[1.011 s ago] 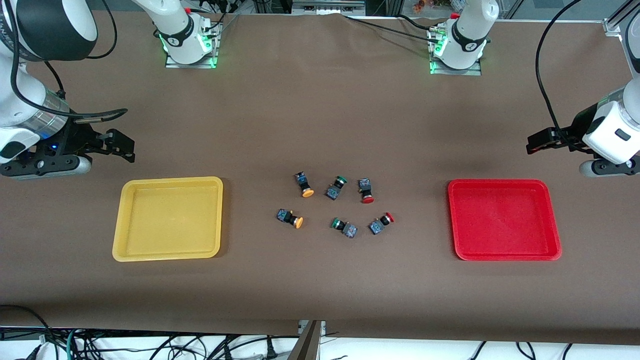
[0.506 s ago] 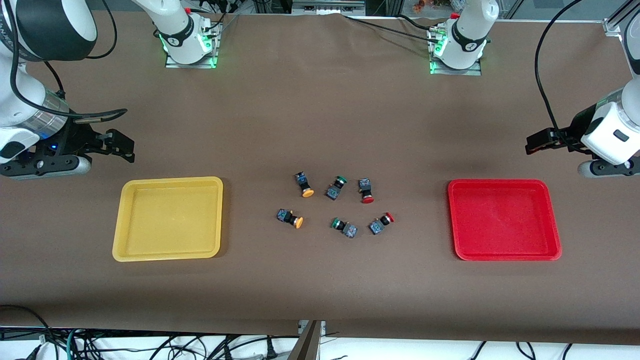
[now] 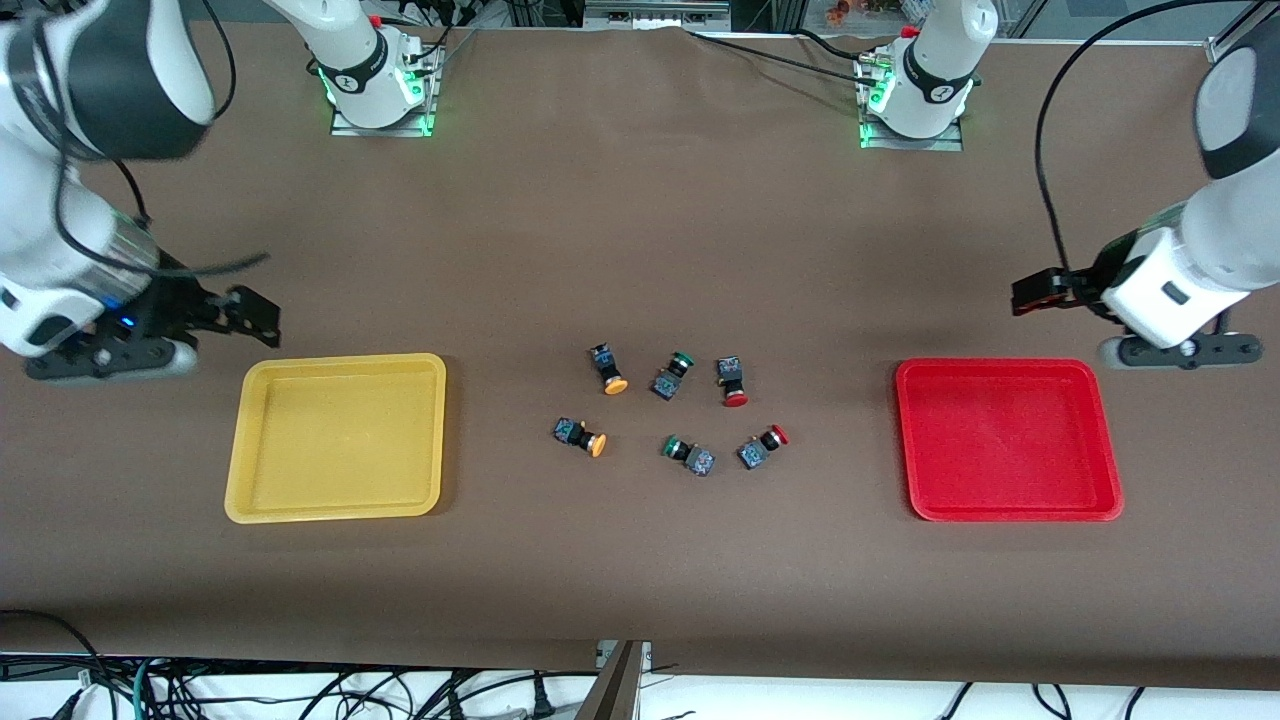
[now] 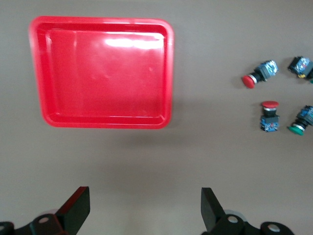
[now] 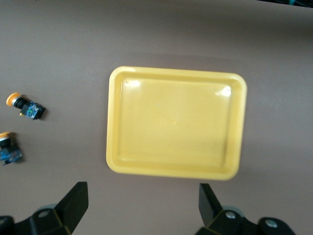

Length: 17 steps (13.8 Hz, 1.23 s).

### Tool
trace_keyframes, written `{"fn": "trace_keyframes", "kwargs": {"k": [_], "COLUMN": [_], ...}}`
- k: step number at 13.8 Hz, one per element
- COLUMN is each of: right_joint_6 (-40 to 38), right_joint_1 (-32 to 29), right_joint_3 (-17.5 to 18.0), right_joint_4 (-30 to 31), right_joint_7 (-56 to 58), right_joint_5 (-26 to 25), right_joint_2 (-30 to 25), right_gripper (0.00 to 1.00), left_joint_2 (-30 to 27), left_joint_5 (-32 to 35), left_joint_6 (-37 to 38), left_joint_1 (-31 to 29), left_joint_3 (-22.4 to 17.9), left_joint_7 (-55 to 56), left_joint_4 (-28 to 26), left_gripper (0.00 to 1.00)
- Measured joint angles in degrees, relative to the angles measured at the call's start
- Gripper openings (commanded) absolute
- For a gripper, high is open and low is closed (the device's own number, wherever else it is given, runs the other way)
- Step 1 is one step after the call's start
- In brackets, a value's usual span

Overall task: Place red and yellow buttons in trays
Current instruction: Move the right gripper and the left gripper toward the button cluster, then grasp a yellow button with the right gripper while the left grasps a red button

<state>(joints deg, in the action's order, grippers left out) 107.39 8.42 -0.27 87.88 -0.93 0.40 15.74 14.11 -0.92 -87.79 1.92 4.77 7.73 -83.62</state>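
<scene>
Two yellow-capped buttons [image 3: 608, 368] [image 3: 580, 437] and two red-capped buttons [image 3: 732, 381] [image 3: 762, 447] lie on their sides mid-table. The yellow tray [image 3: 335, 437] lies toward the right arm's end and the red tray [image 3: 1008, 440] toward the left arm's end; both are empty. My left gripper [image 3: 1038, 293] is open and empty over the cloth just beside the red tray [image 4: 100, 73]. Its wrist view shows the red buttons [image 4: 259, 74] [image 4: 269, 115]. My right gripper [image 3: 250, 315] is open and empty over the cloth beside the yellow tray [image 5: 176, 122]. Its wrist view shows the yellow buttons [image 5: 27, 107] [image 5: 9, 149].
Two green-capped switches [image 3: 673, 376] [image 3: 688, 454] lie among the buttons, one between the upper yellow and red ones, one between the lower pair. The brown cloth [image 3: 640, 230] covers the table. The arm bases [image 3: 375, 85] [image 3: 915, 90] stand along the edge farthest from the front camera.
Both arms have swung toward the table's middle. The left gripper has moved along the red tray's rim, the right gripper slightly closer to the yellow tray. The buttons have not moved.
</scene>
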Motion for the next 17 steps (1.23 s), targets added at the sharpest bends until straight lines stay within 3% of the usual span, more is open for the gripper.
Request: {"fn": "trace_keyframes", "kwargs": {"k": [7,10,13,17], "right_joint_6": [11.3,16.2,24.9,33.3], "right_joint_1": [4.9,10.6,16.9,20.3], "right_joint_3": [0.4,0.8,0.8,0.8], "right_joint_4": [-0.4,-0.8,-1.3,-3.3], "right_joint_7": [0.1,0.2,-0.3,0.1], "right_joint_5": [0.0,0.0,0.0,0.0], "right_joint_2": [10.0,14.5,19.7,27.3], "right_gripper": [1.00,1.00,1.00,1.00], "left_joint_2": [8.8,13.0,15.5,18.0], "left_joint_5": [-2.5,-2.6,-2.6,-2.6], "left_joint_6": [-10.0,-14.2,-16.8,-19.5], "left_joint_1": [3.4,6.5,9.7,13.6], "left_joint_3": [0.1,0.2,0.3,0.4], "left_joint_7": [0.0,0.4,5.0,13.5], "left_joint_4": [0.0,0.0,0.0,-0.1], "left_gripper": [1.00,1.00,1.00,1.00]}}
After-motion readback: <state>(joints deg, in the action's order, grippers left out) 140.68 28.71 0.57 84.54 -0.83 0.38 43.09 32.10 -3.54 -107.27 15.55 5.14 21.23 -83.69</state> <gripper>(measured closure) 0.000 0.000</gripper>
